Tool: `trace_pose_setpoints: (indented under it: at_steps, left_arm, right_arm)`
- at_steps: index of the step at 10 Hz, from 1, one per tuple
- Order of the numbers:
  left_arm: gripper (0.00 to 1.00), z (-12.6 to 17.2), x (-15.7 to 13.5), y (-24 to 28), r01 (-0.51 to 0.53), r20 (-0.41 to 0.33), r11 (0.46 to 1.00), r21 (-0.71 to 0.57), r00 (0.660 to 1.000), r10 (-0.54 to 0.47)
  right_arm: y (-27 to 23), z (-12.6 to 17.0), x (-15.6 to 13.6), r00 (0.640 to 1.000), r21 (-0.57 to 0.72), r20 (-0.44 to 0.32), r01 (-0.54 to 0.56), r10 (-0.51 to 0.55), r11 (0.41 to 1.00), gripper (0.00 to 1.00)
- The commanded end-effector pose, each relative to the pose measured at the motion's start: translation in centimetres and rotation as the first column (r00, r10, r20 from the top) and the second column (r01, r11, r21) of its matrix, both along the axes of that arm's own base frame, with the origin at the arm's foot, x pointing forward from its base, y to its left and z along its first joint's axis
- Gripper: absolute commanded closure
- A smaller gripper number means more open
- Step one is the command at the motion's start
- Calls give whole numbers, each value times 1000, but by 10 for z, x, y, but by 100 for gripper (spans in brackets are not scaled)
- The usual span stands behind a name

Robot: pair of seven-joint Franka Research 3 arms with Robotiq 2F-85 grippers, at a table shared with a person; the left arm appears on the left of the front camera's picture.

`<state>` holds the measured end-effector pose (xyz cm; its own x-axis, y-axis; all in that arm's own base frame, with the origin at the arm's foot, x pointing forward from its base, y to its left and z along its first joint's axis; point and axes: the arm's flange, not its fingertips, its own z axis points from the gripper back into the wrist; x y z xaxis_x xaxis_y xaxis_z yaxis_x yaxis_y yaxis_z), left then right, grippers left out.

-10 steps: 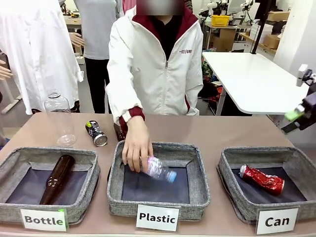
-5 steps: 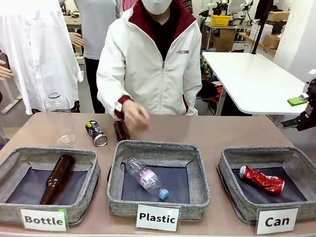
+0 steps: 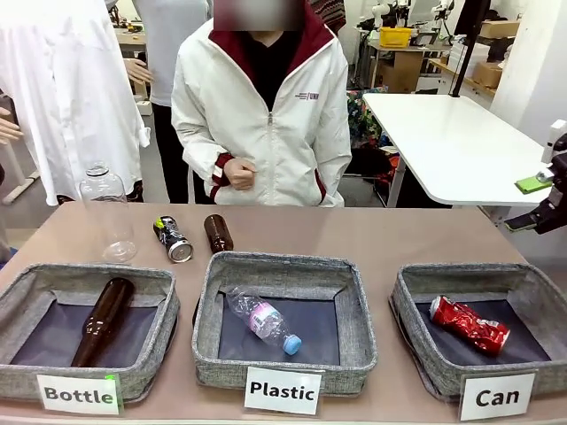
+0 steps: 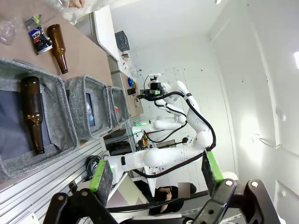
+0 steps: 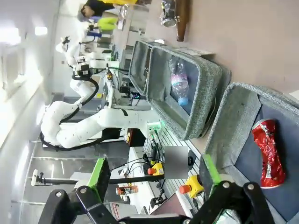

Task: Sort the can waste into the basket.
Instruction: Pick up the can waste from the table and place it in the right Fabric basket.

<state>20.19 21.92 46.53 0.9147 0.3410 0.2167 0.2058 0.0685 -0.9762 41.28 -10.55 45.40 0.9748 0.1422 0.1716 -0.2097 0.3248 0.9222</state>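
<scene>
The crushed red can (image 3: 469, 321) lies in the grey basket (image 3: 475, 271) marked "Can" at the front right. The black can (image 3: 174, 239) with a silver end lies on the table behind the "Bottle" basket. At the table's far right edge my right gripper (image 3: 532, 202) hangs in the air, open and empty. In the right wrist view, that gripper (image 5: 154, 173) stands wide above the red can (image 5: 268, 154) and its basket (image 5: 232, 103). My left gripper (image 4: 156, 170) is open with nothing in it, far from the black can (image 4: 40, 38).
A brown bottle (image 3: 218, 233) lies by the black can, and a clear plastic bottle (image 3: 106, 212) stands at the far left. The "Bottle" basket (image 3: 89, 273) holds a brown bottle, and the "Plastic" basket (image 3: 282, 263) a small plastic bottle. The person's hand (image 3: 237, 173) is held at the chest.
The person let go of the small plastic bottle in the "Plastic" basket and drew the hand back to the chest. My right gripper shifted slightly up at the right edge.
</scene>
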Motion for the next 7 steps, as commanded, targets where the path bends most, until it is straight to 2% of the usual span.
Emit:
trace_pose_setpoints:
  at_steps: [1,6,7]
  left_arm:
    - [0,2,1,-1,-6,20,1000,-11,1000,6]
    - [0,2,1,-1,-6,20,1000,-11,1000,6]
    - [0,0,0,0,0,0,1000,0,1000,0]
  right_arm:
    - [-2,-1,0,1000,-9,27,0,1,1000,0]
    - [-2,-1,0,1000,-9,27,0,1,1000,0]
    - [-2,-1,0,1000,-9,27,0,1,1000,0]
